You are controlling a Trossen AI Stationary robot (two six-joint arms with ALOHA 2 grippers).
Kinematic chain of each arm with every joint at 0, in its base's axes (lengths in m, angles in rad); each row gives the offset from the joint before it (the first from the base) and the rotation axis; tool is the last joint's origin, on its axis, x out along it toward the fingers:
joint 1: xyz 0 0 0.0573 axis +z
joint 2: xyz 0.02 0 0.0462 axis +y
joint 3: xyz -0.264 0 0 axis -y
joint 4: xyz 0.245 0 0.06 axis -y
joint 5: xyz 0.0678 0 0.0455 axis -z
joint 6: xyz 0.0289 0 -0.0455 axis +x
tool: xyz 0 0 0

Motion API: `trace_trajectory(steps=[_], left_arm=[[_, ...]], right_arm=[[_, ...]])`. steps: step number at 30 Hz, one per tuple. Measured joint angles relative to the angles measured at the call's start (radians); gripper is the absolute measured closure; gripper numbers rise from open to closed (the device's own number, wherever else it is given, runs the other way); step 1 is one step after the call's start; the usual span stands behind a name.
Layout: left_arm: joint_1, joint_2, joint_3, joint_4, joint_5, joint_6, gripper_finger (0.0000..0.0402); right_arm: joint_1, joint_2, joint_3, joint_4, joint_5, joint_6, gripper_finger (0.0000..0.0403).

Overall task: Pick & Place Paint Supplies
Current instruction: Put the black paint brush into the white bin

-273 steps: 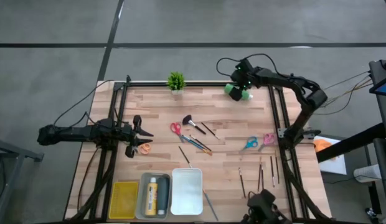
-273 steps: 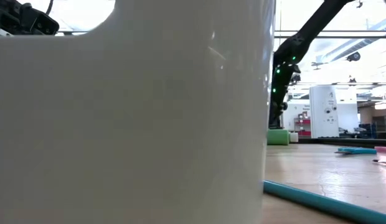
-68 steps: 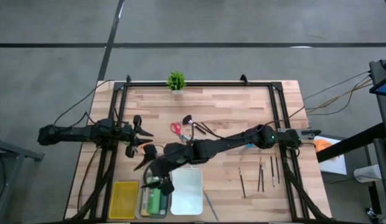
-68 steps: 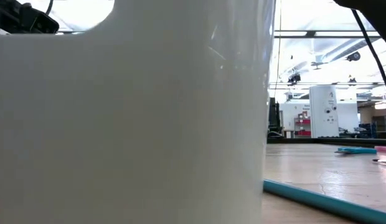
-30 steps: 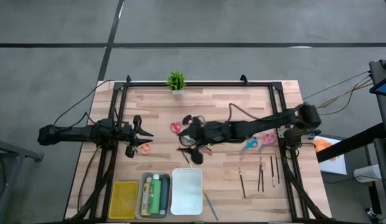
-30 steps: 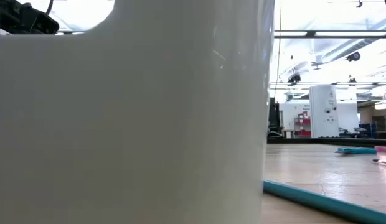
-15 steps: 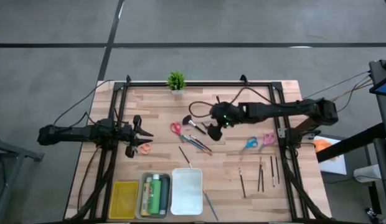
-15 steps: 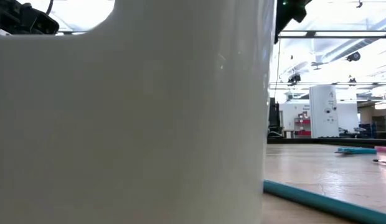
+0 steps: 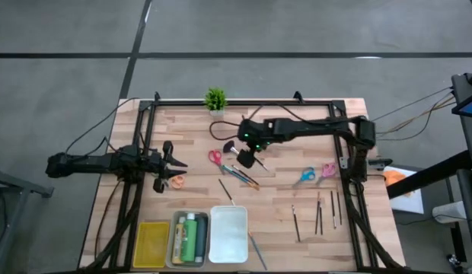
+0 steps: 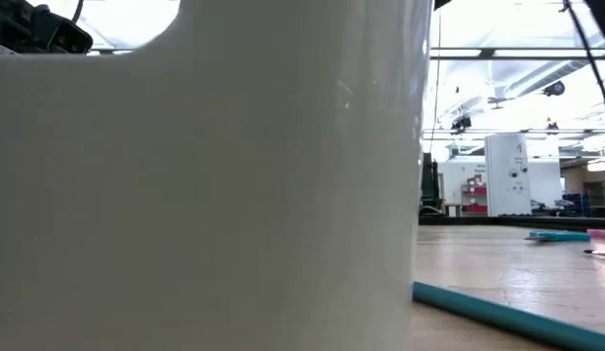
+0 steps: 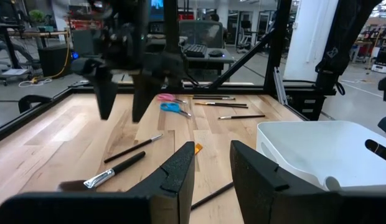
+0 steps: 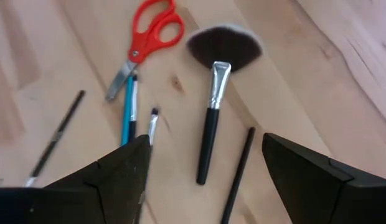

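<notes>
Your right gripper (image 9: pixel 245 157) hangs over the middle of the wooden table (image 9: pixel 297 129), its fingers (image 12: pixel 118 174) spread wide with nothing between them. Directly under it lies the fan brush (image 12: pixel 213 93) with its dark bristles and black handle, and a thin black pencil (image 12: pixel 238 173) sits just beside that. The red-handled scissors (image 12: pixel 149 37) rest a little to the left of the brush, with a blue-handled brush (image 12: pixel 126 112) next to their blades.

Your left gripper (image 9: pixel 172 161) waits at the left edge of the table, fingers parted and empty, with the orange-handled scissors (image 9: pixel 176 181) just near of it.

At the near edge you have three trays in a row: the yellow tray (image 9: pixel 152 234) on the left, the grey tray (image 9: pixel 173 236) in the middle, the white tray (image 9: pixel 228 251) on the right. The yellow paint bottle (image 9: pixel 180 238) and the green paint bottle (image 9: pixel 192 238) lie side by side in the grey tray.

On the right side of the table you can see the blue scissors (image 9: pixel 305 176) and pink scissors (image 9: pixel 327 170) close together, with several thin dark brushes (image 9: pixel 319 211) near of them. A small potted plant (image 9: pixel 215 99) stands at the far edge.
</notes>
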Motion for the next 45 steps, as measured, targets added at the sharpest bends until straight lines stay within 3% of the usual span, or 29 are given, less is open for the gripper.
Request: trace_trajectory(steps=[8,12,17,27,45], left_arm=[[0.000,0.000,0.000,0.000,0.000,0.000,0.0297],[0.000,0.000,0.000,0.000,0.000,0.000,0.0297],[0.000,0.000,0.000,0.000,0.000,0.000,0.0297],[0.000,0.000,0.000,0.000,0.000,0.000,0.0297],[0.000,0.000,0.000,0.000,0.000,0.000,0.0297]], right_arm=[[-0.004,0.176,0.154,-0.069,-0.009,-0.046,0.0094],[-0.023,0.240,0.188,-0.070,-0.072,-0.051,0.0094],[-0.034,0.292,0.216,-0.091,-0.072,-0.051,0.0094],[-0.039,0.304,0.199,-0.091,0.026,-0.050,0.0094],[-0.016,0.321,0.189,-0.077,0.035,-0.031,0.0094]])
